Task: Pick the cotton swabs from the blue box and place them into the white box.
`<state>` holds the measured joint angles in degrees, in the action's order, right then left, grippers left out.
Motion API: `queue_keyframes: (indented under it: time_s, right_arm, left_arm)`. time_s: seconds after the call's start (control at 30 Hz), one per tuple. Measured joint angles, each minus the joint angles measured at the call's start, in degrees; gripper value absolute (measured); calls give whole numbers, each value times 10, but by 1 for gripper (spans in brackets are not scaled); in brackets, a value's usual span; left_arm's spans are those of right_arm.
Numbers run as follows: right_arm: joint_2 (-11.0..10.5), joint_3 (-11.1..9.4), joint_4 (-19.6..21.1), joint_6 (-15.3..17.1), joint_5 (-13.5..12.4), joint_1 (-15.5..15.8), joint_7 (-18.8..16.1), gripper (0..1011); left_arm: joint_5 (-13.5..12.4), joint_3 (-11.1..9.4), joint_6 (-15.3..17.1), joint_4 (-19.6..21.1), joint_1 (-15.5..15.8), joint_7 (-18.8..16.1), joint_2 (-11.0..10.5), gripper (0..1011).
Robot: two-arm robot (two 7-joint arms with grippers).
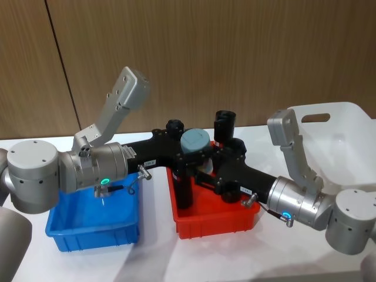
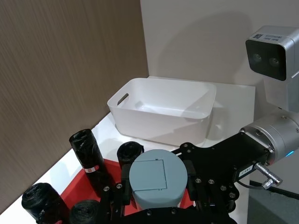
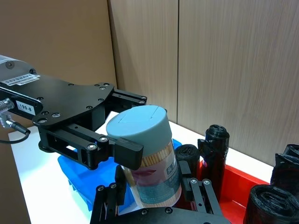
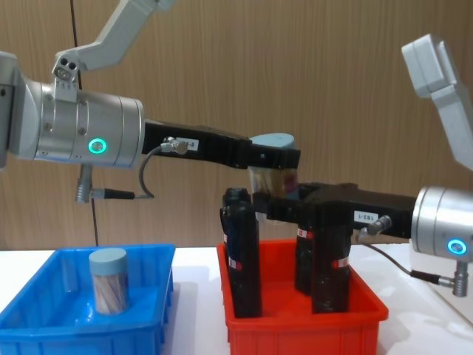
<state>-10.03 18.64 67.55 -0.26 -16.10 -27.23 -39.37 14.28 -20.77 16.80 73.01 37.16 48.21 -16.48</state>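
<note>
Chest view showed one swab jar (image 4: 270, 177) held in the air above the red bin (image 4: 295, 325), upright with its lid on top. The left claw (image 4: 277, 159) was clamped on it just under the lid. The right claw (image 4: 272, 201) sat round the jar's lower half from the opposite side; whether it gripped could not be told.

The jar lay between the two claws, its long axis vertical. The white box (image 1: 346, 126) stood on the counter (image 1: 158, 247) to the robot's right, so the right arm was judged the nearer for delivery.

The white box held nothing visible. A second jar (image 4: 108, 281) stood upright in the blue box (image 4: 44, 333) on the left. The red bin held only rolls of black plastic bags, standing just below the claws.
</note>
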Motion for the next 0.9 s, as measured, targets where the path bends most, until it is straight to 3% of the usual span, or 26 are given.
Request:
queue_keyframes:
  time_s: [0.1,0.37,0.5,0.9]
  right_arm:
    - [1,1,-2,-2,0,-2,1,673]
    - [1,2,-6,-5,-1,-5,5,668]
    - [1,3,-7,-7,-2,-6,6,668]
    - [-1,4,-10,-8,-7,-6,10,668]
  left_arm:
    - [0,0,0,0,0,0,0,669]
    - [0,0,0,0,0,1,0,924]
    - [0,0,0,0,0,1,0,1003]
    - [0,0,0,0,0,1,0,1000]
